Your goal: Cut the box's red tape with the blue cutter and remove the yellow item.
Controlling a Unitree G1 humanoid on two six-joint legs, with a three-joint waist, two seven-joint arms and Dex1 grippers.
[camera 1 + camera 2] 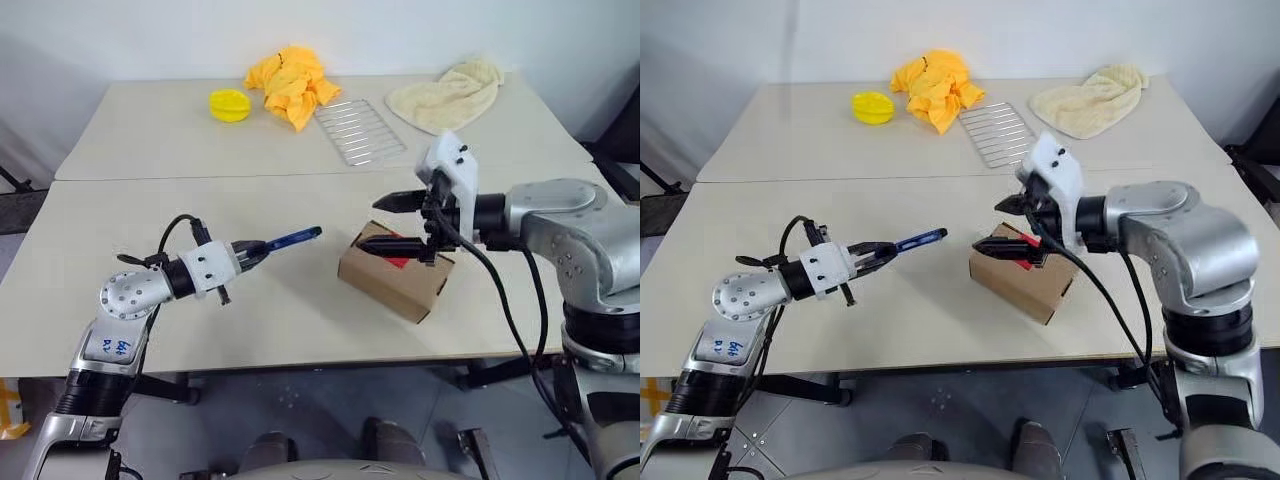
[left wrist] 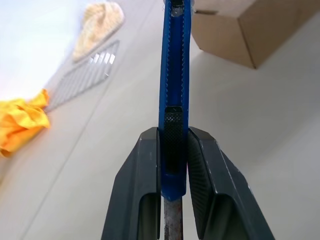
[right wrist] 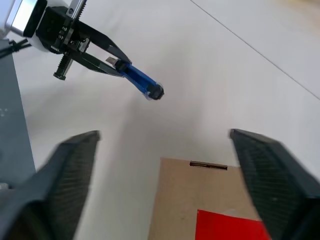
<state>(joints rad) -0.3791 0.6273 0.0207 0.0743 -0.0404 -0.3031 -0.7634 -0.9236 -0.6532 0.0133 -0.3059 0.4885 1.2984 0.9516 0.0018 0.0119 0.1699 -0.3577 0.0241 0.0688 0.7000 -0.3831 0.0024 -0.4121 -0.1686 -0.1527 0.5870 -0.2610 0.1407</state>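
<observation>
Nearest the head camera, the left gripper (image 1: 258, 250) sits low on the left side of the near table (image 1: 290, 320), its two black fingers pinching the blue cutter (image 1: 296, 238) by its blade end. Held above the tabletop, the cutter points right, toward the box (image 1: 392, 275), with a clear gap between its rear end and the cardboard. From the left wrist, the cutter's ridged blue body (image 2: 174, 75) runs straight out between the finger pads (image 2: 145, 180), which press on both its sides.

Right of the cutter, the small brown cardboard box rests on the near table, turned at an angle to the table edge. Red tape (image 3: 227, 227) lies on its top face, partly hidden in the head views by the right gripper (image 1: 398, 223). That gripper hangs just above the box with its fingers spread wide, one above the other, holding nothing; whether the lower finger touches the box top cannot be told.

On the far table (image 1: 150, 130) lie a round yellow disc (image 1: 230, 104) at the left, a crumpled yellow-orange cloth (image 1: 290, 84) beside it, a wire rack (image 1: 360, 130) right of that, and a cream towel (image 1: 450, 94) at the far right.
</observation>
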